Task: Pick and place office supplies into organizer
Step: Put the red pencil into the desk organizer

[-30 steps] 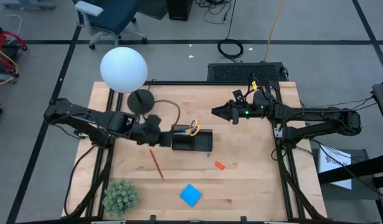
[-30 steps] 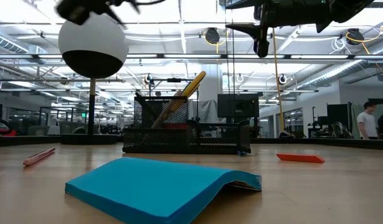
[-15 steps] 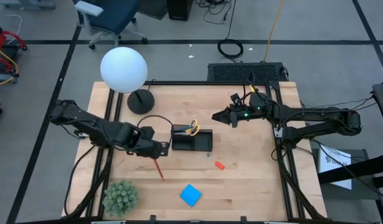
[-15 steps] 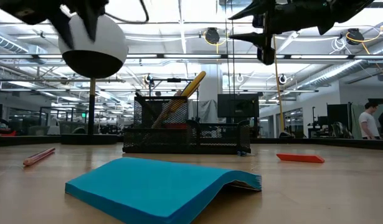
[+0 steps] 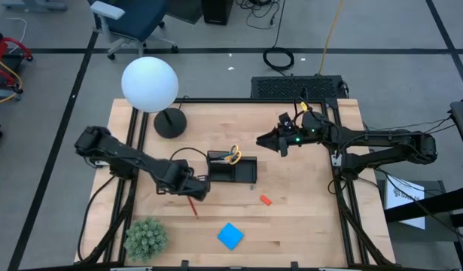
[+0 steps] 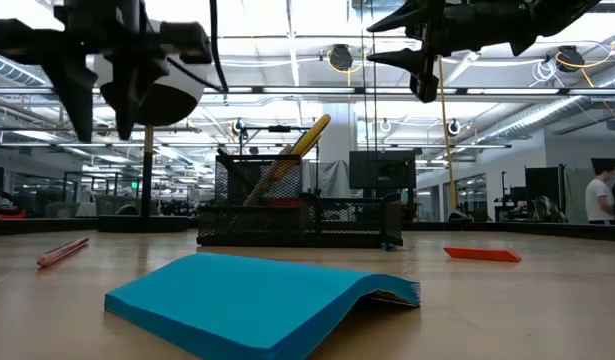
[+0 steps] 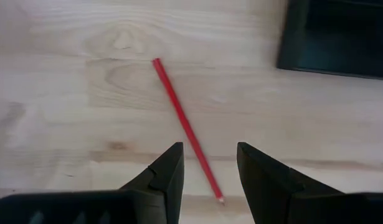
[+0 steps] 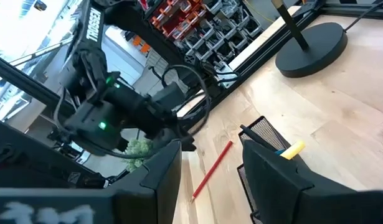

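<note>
**While the scissors are sitting in the organizer, three items are waiting**

With its fingers spread and empty, the left gripper (image 7: 208, 177) is hovering over the red pencil (image 5: 190, 199) on the wood. Beside it, the organizer (image 5: 233, 168) is holding the yellow-handled scissors (image 5: 233, 155). The blue note pad (image 5: 230, 235) and orange eraser (image 5: 266, 200) are lying loose. The right gripper (image 5: 263, 138) is waiting aloft, open, carrying nothing.

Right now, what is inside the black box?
Yellow-handled scissors stand in the organizer's tall compartment. The low view's mesh wall hides the wider compartment's floor; from above it looks dark.
</note>
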Robot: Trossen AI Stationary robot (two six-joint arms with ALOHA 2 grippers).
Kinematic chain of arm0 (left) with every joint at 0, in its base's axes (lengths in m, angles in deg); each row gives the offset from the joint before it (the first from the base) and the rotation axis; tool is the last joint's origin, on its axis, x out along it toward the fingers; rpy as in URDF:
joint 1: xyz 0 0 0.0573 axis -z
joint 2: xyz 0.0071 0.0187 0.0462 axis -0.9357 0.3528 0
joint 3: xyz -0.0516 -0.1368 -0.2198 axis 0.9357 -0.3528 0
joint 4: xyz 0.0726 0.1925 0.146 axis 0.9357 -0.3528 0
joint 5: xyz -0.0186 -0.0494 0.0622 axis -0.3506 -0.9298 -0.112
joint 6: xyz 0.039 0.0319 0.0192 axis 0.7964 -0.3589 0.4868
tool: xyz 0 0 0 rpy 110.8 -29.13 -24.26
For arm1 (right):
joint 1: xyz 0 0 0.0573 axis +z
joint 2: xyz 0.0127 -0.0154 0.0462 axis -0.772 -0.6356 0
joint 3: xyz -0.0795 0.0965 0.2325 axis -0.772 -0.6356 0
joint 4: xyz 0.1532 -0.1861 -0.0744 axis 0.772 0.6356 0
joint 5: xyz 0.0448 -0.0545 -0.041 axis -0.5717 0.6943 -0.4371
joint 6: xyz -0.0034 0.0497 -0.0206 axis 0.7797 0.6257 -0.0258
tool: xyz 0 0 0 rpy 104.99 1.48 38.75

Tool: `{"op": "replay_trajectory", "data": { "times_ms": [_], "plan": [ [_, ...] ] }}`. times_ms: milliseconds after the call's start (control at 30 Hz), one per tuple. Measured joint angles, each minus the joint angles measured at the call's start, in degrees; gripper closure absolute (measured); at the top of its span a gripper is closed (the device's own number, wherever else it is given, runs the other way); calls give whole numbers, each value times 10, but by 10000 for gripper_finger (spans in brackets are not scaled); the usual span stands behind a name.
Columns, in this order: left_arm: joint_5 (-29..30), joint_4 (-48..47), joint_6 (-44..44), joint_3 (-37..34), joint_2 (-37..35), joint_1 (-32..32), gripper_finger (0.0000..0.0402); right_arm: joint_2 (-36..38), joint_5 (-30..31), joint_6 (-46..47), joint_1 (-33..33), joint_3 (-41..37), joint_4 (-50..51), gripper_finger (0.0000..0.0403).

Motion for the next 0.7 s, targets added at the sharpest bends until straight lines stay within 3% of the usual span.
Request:
{"op": "replay_trajectory", "data": {
  "times_ms": [200, 433, 600, 700],
  "plan": [
    [-17, 20, -38, 0, 34, 0, 259, 0, -27, 0, 0, 0, -1, 243],
    [-4, 24, -150, 0, 39, 10, 259, 0, -44, 16, 0, 0, 0, 243],
    [-7, 8, -157, -11, 38, 19, 259, 0, -45, 17, 6, 0, 0, 243],
    [-24, 50, -164, -47, 38, 20, 259, 0, -45, 19, 5, 0, 0, 243]
  ]
}}
